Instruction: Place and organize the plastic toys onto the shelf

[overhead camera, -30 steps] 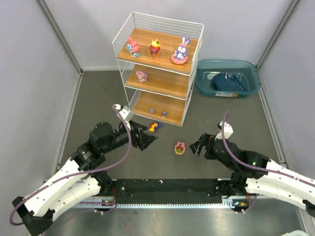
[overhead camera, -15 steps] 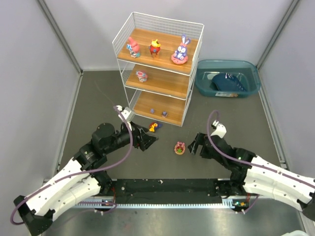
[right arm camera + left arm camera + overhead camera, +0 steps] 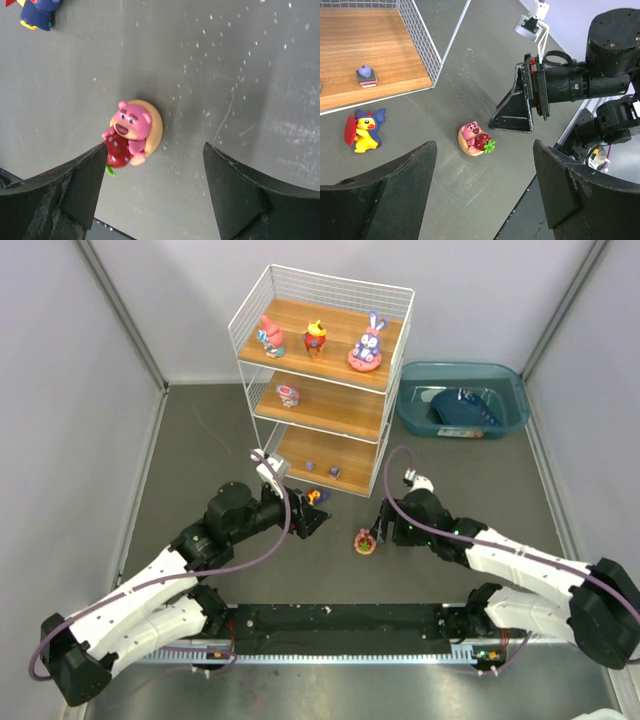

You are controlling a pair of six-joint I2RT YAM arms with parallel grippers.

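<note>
- Progress: four of the plastic toys stand on the shelf point(image 3: 340, 412). A pink one point(image 3: 270, 335), a red and yellow one point(image 3: 316, 338) and a purple bunny point(image 3: 368, 345) are on the top tier, and a fourth point(image 3: 288, 394) is on the middle tier.
- Two tiny purple pieces point(image 3: 322, 468) sit on the bottom tier, too small to identify.
- Two toys are left on the table point(image 3: 200, 440). The yellow and blue figure point(image 3: 313, 498) lies just off the shelf's front foot. The pink bear with a strawberry point(image 3: 365, 540) lies further out, between the two arms.
- The right arm reaches low across the table toward the bear. The right claw point(image 3: 155, 195) hangs over it with jaws apart, one finger just beside the strawberry, nothing clamped.
- The left arm stretches forward toward the yellow figure. The left claw point(image 3: 482, 200) is wide apart and empty, hovering above the table.
- By my reading, the bear's pickup is the step in hand.
</note>
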